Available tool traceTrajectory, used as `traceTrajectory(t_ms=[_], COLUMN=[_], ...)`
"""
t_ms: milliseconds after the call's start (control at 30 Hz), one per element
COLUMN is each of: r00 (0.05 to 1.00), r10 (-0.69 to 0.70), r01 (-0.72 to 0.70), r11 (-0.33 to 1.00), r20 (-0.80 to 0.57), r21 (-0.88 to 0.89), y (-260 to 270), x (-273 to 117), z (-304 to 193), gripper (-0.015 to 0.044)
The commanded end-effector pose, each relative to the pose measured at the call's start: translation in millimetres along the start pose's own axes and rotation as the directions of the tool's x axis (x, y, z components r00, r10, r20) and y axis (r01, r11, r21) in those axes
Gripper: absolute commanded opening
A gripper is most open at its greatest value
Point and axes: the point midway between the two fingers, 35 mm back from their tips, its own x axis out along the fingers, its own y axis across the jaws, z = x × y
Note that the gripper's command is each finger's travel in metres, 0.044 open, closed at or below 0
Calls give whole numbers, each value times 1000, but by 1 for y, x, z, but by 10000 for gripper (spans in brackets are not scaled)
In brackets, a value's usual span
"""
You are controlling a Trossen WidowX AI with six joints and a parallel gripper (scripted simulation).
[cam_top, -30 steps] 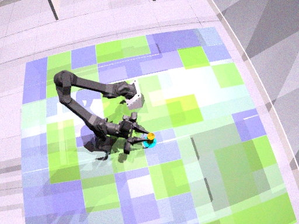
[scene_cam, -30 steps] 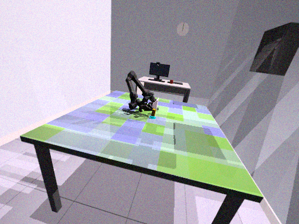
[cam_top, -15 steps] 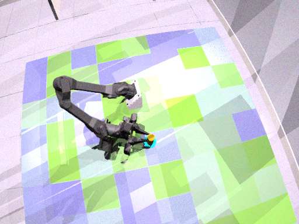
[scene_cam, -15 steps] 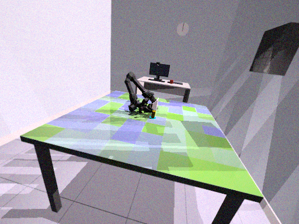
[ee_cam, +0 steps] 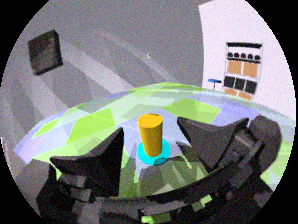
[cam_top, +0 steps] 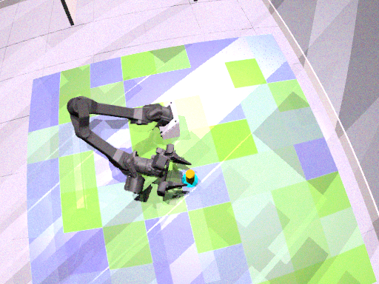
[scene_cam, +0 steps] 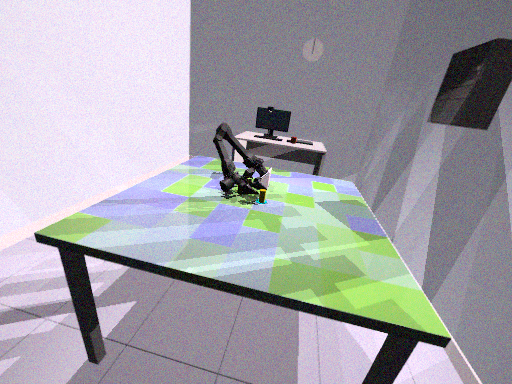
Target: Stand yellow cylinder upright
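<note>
The yellow tall cylinder (cam_top: 190, 173) (scene_cam: 262, 196) (ee_cam: 151, 136) stands upright on the table with its base inside the cyan circle (cam_top: 195, 183) (ee_cam: 166, 150). In the wrist view the circle's rim shows around the cylinder's base. My gripper (cam_top: 189, 174) (ee_cam: 150, 124) is open, low over the table. Its fingertips are spread to either side of the cylinder, with a visible gap on both sides in the wrist view. Nothing is held. The fingers are hard to make out in the exterior view.
The arm's base and links are to the left in the top view. A pale angled panel (cam_top: 171, 130) (scene_cam: 267, 178) stands off to one side of the gripper. The patchwork table (cam_top: 218, 229) (scene_cam: 235, 230) carries bright streaks and shadows. A desk with a monitor (scene_cam: 273, 120) is beyond it.
</note>
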Motion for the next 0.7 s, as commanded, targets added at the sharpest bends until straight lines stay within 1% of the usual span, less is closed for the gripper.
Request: traceTrajectory(t_ms=[0, 500, 667], r00=[1000, 1000, 1000], r10=[-2, -6, 3], r01=[2, 6, -3], r11=[1000, 1000, 1000], r20=[2, 16, 10], r21=[-5, -4, 5], y=[-2, -2, -1], x=[0, -8, -7], z=[4, 84, 87], gripper=[400, 400, 400])
